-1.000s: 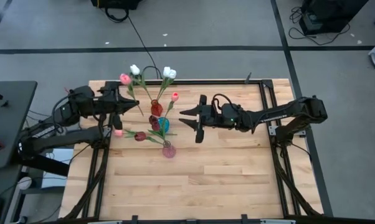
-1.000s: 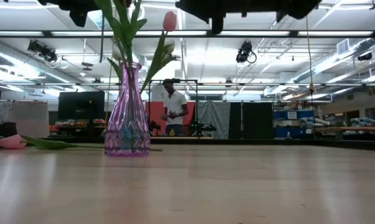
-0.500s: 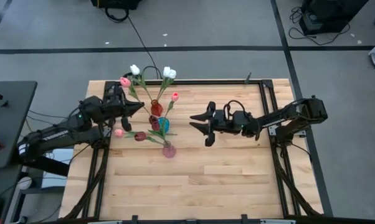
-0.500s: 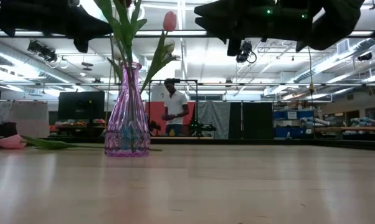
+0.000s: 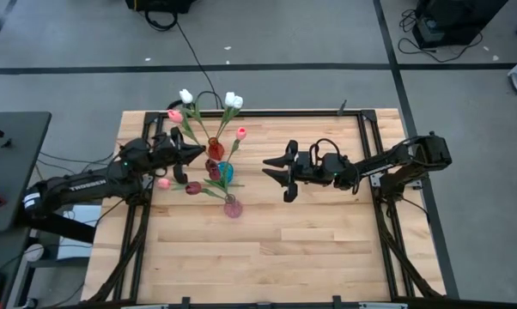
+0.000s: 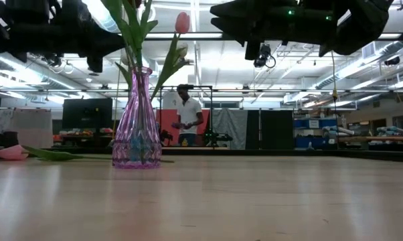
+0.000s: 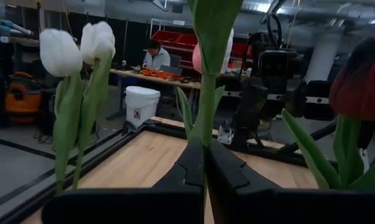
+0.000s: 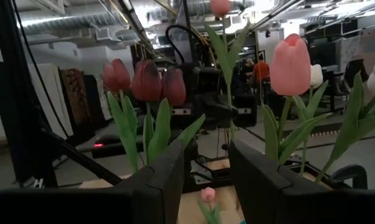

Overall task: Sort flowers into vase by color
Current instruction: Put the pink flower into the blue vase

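Left hand (image 7: 203, 165) clamps a green stem (image 7: 206, 106) — pink tulip (image 5: 174, 115) atop; right hand (image 8: 206, 165) gapes, empty.

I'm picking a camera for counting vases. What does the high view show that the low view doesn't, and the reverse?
Only the high view: the red vase and blue vase standing apart from the pink vase, and the full arms. Only the low view: a person in the room behind. Both: the pink vase, a pink tulip lying on the table, and the left hand and right hand above.
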